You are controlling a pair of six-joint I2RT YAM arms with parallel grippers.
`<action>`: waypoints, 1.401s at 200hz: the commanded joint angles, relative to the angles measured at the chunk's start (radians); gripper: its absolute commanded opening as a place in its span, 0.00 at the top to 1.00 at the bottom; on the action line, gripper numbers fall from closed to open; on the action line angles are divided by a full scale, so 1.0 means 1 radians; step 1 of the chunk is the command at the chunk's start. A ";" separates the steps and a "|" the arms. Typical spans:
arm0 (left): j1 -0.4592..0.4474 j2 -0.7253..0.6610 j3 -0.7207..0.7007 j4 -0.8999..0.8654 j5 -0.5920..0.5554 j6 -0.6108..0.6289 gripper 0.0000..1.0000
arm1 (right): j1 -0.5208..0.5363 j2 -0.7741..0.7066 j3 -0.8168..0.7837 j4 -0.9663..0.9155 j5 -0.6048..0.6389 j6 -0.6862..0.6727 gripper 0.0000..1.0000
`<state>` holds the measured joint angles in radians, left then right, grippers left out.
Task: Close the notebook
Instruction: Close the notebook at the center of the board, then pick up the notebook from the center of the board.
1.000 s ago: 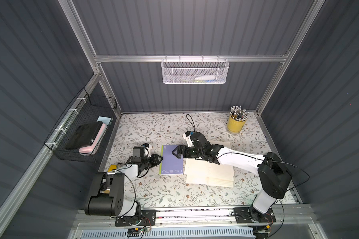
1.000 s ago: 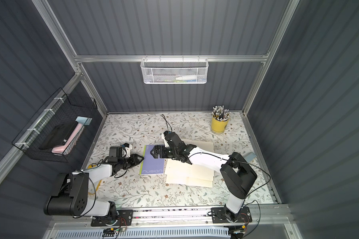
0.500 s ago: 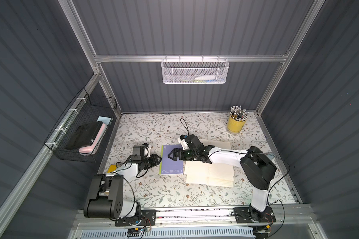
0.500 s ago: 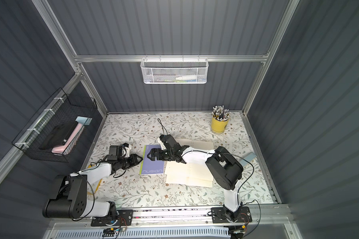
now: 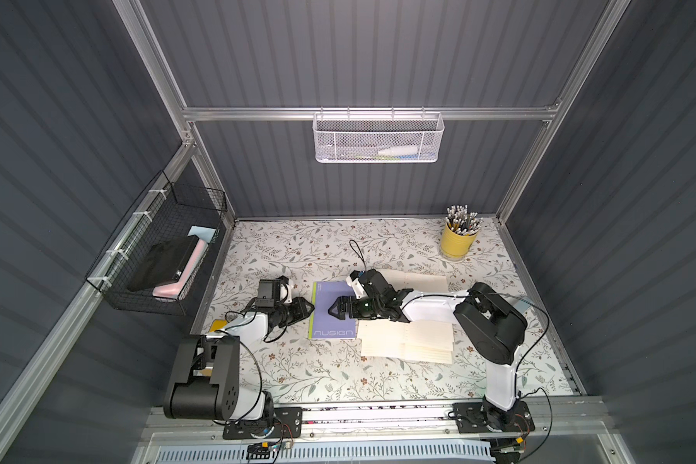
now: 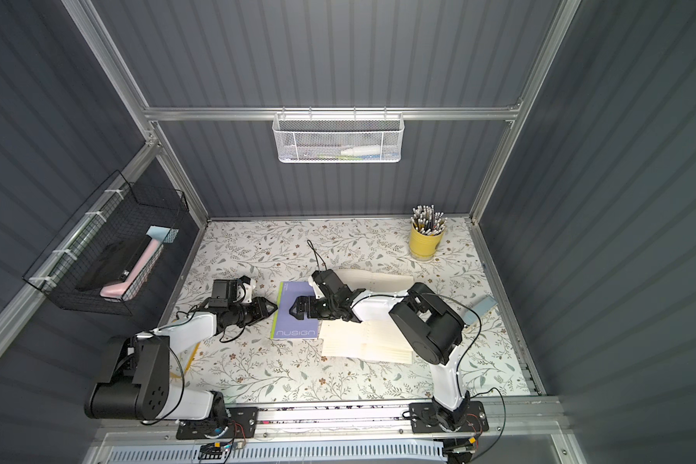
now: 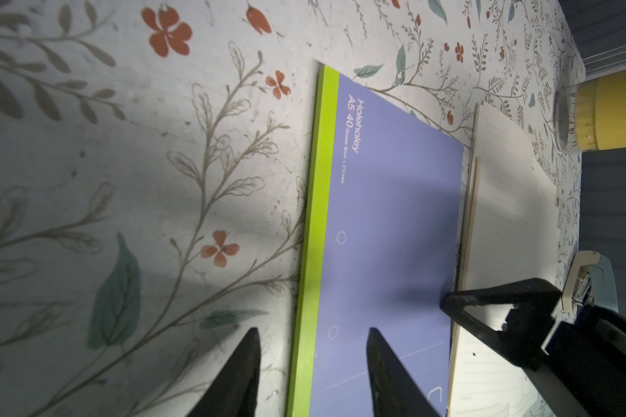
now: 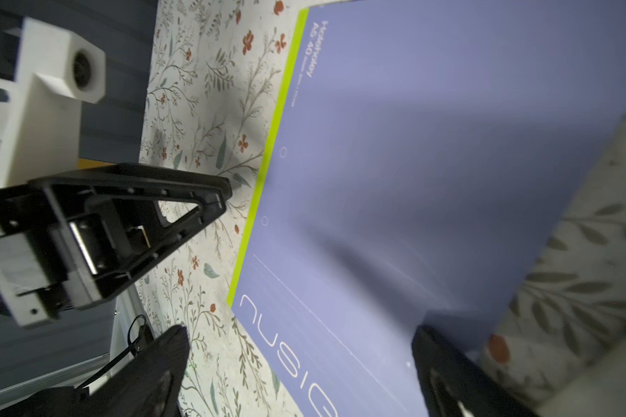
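Left gripper [image 5: 309, 308] spread, just beside cover [image 5: 325, 291] green edge: pinch edge, lift, swing over pages [image 5: 406, 341]. Right gripper [image 5: 332, 311] spread over cover: should clear first.

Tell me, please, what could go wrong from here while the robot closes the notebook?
The left gripper and right gripper face each other closely at the purple notebook cover; they might collide.
The cover lies flat on the floral tabletop, so the open left gripper may slide over its green edge instead of lifting it.
The cream lined pages lie fanned; folding could crease them.
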<state>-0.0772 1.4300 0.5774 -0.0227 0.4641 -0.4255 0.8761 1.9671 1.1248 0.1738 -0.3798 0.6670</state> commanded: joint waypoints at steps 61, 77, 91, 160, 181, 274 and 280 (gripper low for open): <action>-0.006 0.096 0.074 -0.077 0.016 0.018 0.51 | -0.004 0.051 0.010 -0.099 0.003 0.038 0.01; -0.004 0.127 0.074 -0.066 0.046 0.015 0.51 | -0.005 0.053 -0.010 -0.089 -0.005 0.048 0.01; -0.004 0.152 0.073 -0.049 0.083 0.003 0.51 | -0.004 0.051 -0.022 -0.082 -0.004 0.053 0.01; 0.007 0.188 0.044 -0.006 0.218 -0.019 0.51 | -0.005 0.045 -0.044 -0.057 -0.003 0.059 0.01; 0.011 0.168 0.003 0.037 0.239 -0.034 0.52 | -0.004 0.053 -0.065 -0.027 -0.011 0.076 0.01; 0.013 0.044 -0.052 0.206 0.343 -0.075 0.62 | 0.003 0.096 -0.092 0.039 -0.031 0.108 0.01; 0.013 0.039 -0.053 0.215 0.345 -0.080 0.63 | 0.004 0.100 -0.093 0.042 -0.031 0.109 0.01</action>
<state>-0.0494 1.5181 0.5316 0.1581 0.6979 -0.4877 0.8665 1.9831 1.0752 0.3153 -0.4080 0.7525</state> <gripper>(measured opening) 0.375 0.986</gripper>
